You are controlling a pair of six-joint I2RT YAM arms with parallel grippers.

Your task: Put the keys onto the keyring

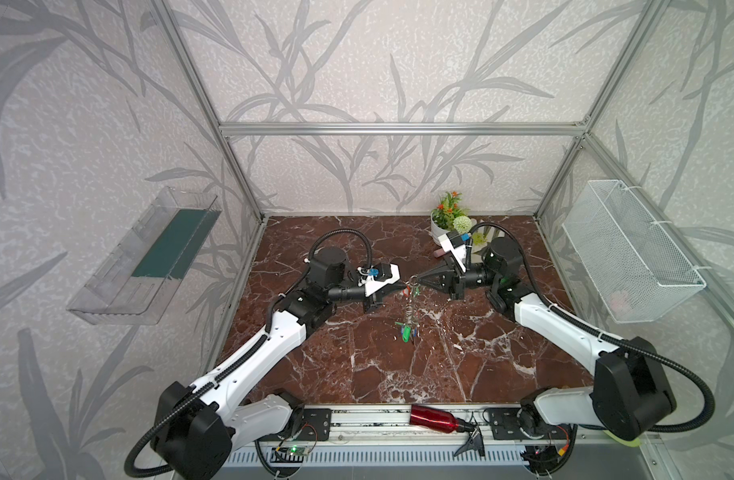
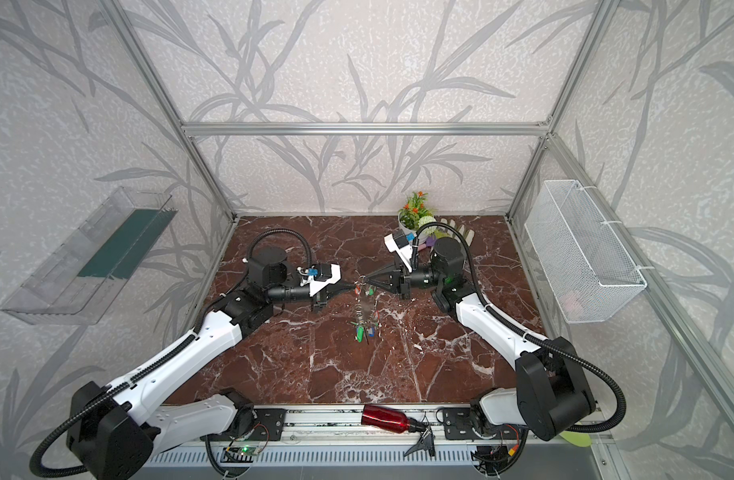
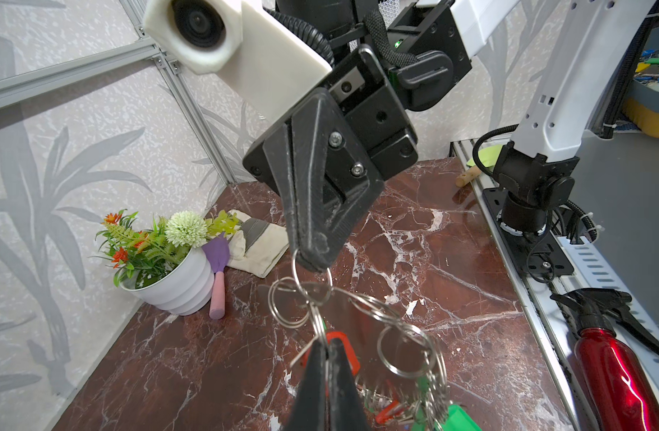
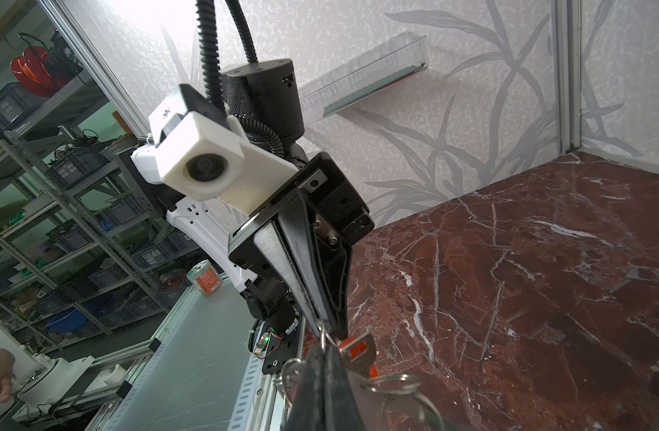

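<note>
**Left arm** and **right arm**: white shells on the long links, black housings at the joints, and black base plates at the foot. A black corrugated cable loops along each arm. Each wrist bears a camera in a white block housing. **Left end effector** and **right end effector**: black ribbed fingers tapering to a point, fastened with silver screws.

robot lab, aluminium-framed cell, shelves of bins
</note>
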